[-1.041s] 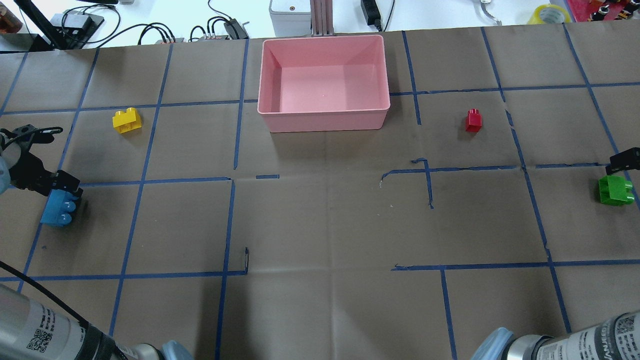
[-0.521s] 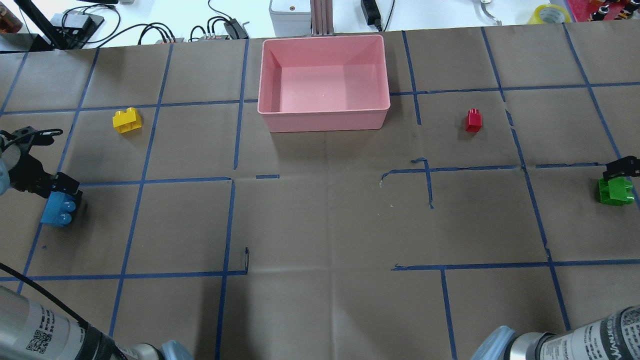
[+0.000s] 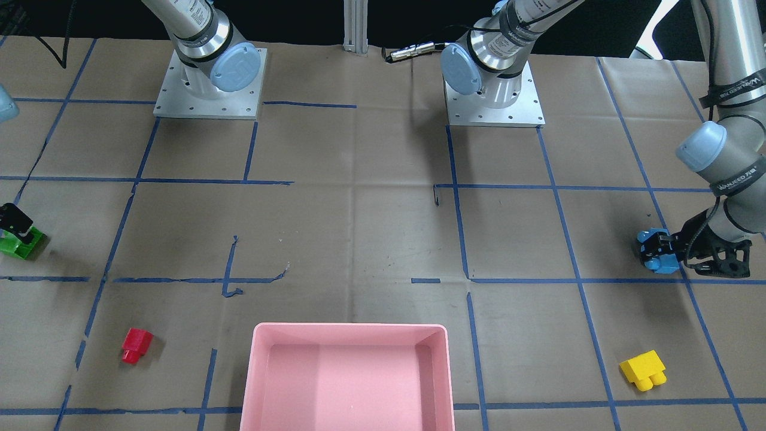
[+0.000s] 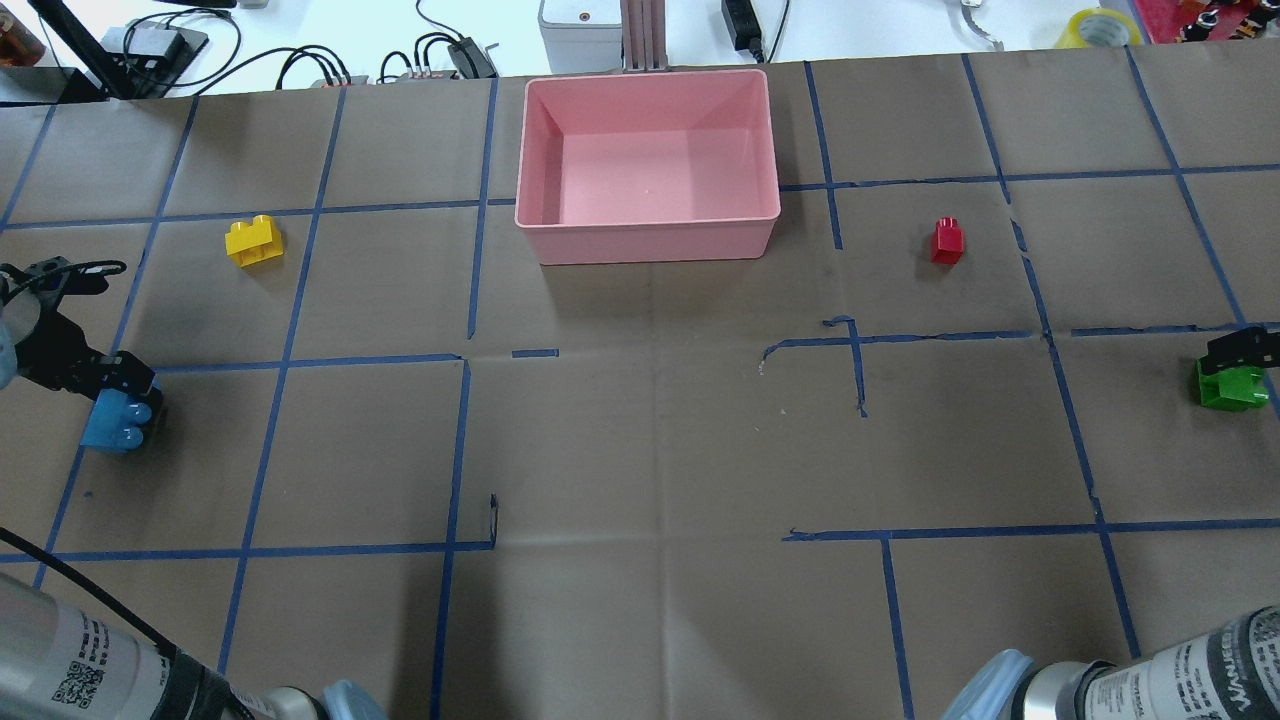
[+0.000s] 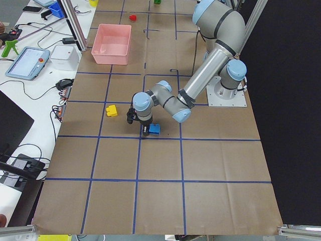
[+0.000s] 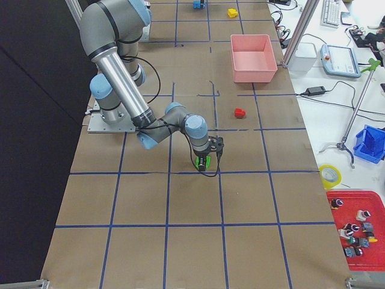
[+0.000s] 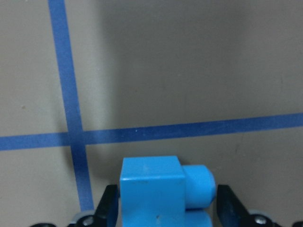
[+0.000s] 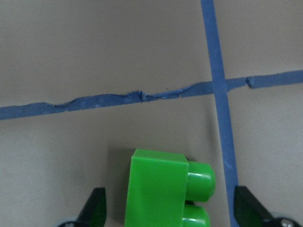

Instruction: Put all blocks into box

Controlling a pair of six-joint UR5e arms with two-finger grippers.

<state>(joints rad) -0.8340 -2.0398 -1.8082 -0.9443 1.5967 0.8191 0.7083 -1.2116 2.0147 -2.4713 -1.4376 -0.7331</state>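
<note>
My left gripper (image 4: 125,375) is closing around the light-blue brick (image 4: 116,425) at the table's left edge; in the left wrist view the fingers flank the brick (image 7: 151,189). My right gripper (image 4: 1240,350) is open and straddles the green brick (image 4: 1228,388) at the right edge; in the right wrist view its fingers (image 8: 97,208) stand wide of the brick (image 8: 156,189). The yellow brick (image 4: 253,241) lies far left and the red brick (image 4: 946,241) far right. The pink box (image 4: 650,240) stands empty at the far middle.
Brown paper with a blue tape grid covers the table (image 4: 640,450). Cables and a grey device (image 4: 580,30) lie beyond the far edge behind the box. The arm bases (image 3: 206,84) stand on the robot's side.
My right gripper has come down over the green brick. My left gripper has shifted slightly at the light-blue brick. The other bricks and the box have not moved.
</note>
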